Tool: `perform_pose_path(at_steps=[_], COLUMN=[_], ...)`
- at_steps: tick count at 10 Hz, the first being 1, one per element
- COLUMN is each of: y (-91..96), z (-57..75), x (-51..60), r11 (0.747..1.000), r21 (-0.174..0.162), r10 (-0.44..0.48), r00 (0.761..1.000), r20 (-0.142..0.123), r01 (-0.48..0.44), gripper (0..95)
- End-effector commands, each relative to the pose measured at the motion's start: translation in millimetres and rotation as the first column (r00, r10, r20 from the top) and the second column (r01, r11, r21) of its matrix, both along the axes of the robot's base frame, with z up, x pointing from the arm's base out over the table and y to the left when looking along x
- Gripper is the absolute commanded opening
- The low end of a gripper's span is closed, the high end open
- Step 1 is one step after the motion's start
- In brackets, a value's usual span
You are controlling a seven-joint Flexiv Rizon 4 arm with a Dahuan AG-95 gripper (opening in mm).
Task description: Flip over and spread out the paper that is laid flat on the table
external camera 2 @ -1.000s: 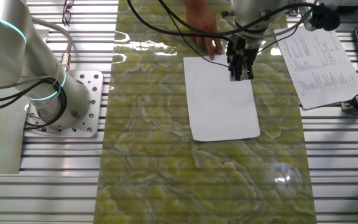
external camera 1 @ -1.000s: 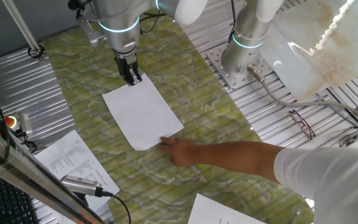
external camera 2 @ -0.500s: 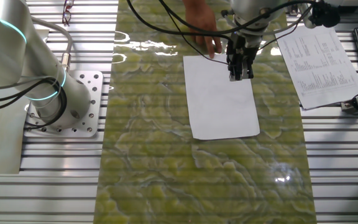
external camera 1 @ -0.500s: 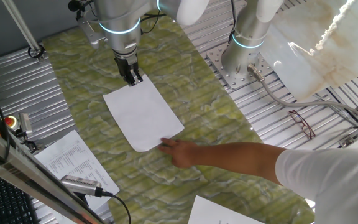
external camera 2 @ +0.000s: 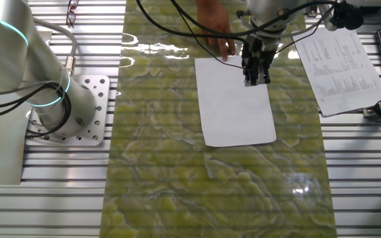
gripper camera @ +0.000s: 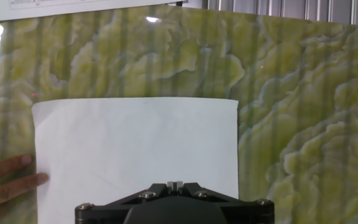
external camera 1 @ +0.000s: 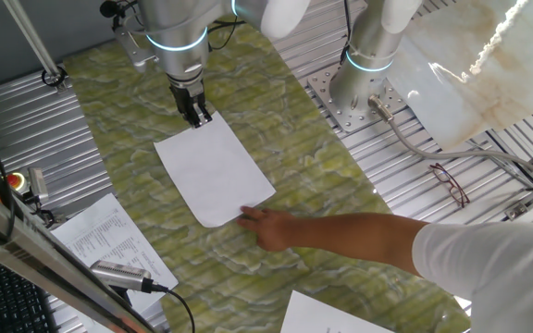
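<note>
The blank white paper (external camera 1: 214, 171) lies flat on the green-yellow marbled table (external camera 1: 276, 120). It also shows in the other fixed view (external camera 2: 237, 106) and fills the lower left of the hand view (gripper camera: 135, 143). My gripper (external camera 1: 198, 118) points straight down at the middle of the paper's far short edge, its tips well above the sheet (external camera 2: 255, 80). In the hand view the gripper (gripper camera: 174, 184) has its jaws closed together with nothing seen between them. A person's hand (external camera 1: 266, 225) rests its fingertips on the paper's opposite short edge (gripper camera: 5, 180).
Printed sheets lie on the ribbed metal at the left (external camera 1: 109, 240) and at the front edge (external camera 1: 331, 314). A second arm's base (external camera 1: 359, 83) stands to the right of the table. Glasses (external camera 1: 449, 183) lie on the metal. The person's arm reaches across the near table.
The person's arm and hand have shifted very slightly. My gripper has stayed in place; the paper has slid slightly toward the person.
</note>
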State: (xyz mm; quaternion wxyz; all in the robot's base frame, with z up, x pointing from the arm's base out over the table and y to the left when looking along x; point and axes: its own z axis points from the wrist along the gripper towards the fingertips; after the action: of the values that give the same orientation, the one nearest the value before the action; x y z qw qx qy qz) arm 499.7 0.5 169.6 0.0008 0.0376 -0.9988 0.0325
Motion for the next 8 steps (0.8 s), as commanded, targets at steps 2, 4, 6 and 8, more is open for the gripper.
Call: perform_pose_path(at_steps=[2,4,6,8], y=[-0.5,-0.5,-0.5,-0.5], z=[0.4,0.4,0.4,0.4], x=[0.3,0.3,0.3,0.3], r11=[1.0,1.0,0.999,0.999], r21=[0.009,0.005,0.005,0.007], r10=[0.02,0.027,0.032,0.031], r00=[1.0,1.0,0.999,0.999], r20=[-0.013,-0.013,-0.012,-0.01], r01=[-0.02,-0.027,-0.032,-0.031], gripper=[0.0,0.0,0.0,0.0])
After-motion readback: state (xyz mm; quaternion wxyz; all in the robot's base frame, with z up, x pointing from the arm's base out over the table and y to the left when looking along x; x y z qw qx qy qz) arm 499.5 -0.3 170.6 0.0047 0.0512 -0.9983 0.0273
